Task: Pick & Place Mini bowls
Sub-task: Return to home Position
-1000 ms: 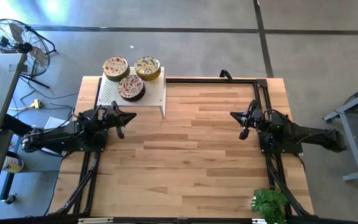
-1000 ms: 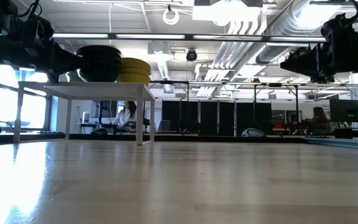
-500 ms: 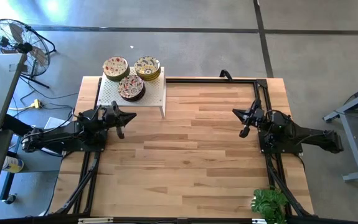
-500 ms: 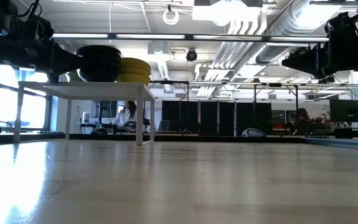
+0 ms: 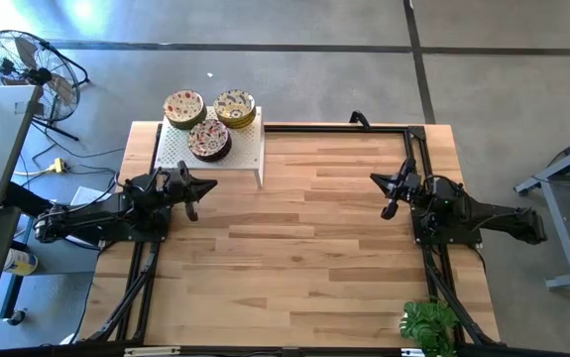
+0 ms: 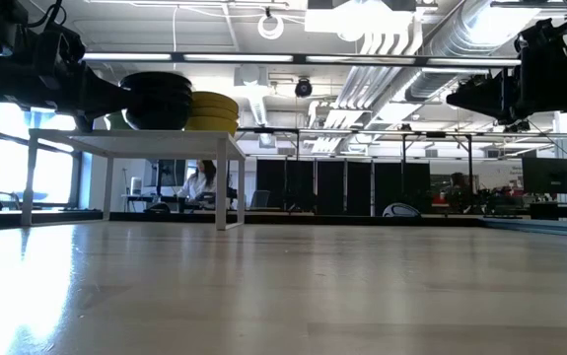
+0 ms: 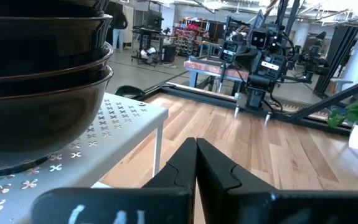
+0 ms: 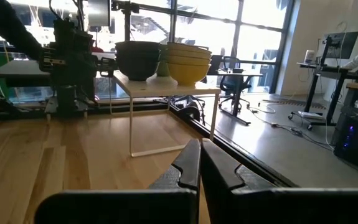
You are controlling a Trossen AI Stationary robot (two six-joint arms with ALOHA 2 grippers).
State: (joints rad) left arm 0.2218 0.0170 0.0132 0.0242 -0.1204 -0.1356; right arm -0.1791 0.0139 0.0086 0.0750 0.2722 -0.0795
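Note:
Three stacks of mini bowls stand on a white perforated stand (image 5: 235, 154) at the table's far left: one stack (image 5: 184, 106), a second (image 5: 235, 105) and a third (image 5: 208, 139), all with floral insides. From the side they show as a dark stack (image 6: 157, 99) and a yellow stack (image 6: 214, 110). My left gripper (image 5: 213, 185) hovers shut, level, just near of the stand, beside the dark bowls (image 7: 42, 74). My right gripper (image 5: 372, 179) hovers shut at the table's right side and points toward the stand (image 8: 166, 93).
A black frame (image 5: 334, 127) runs along the table's far edge and down both sides. A small green plant (image 5: 428, 325) stands at the near right corner. The wooden tabletop (image 5: 294, 238) between the two arms is bare. People sit in the room beyond (image 6: 199, 182).
My right gripper has turned and tipped up a little in place, drawing slightly toward the table's right edge, and stays shut. The bowls stay where they were.

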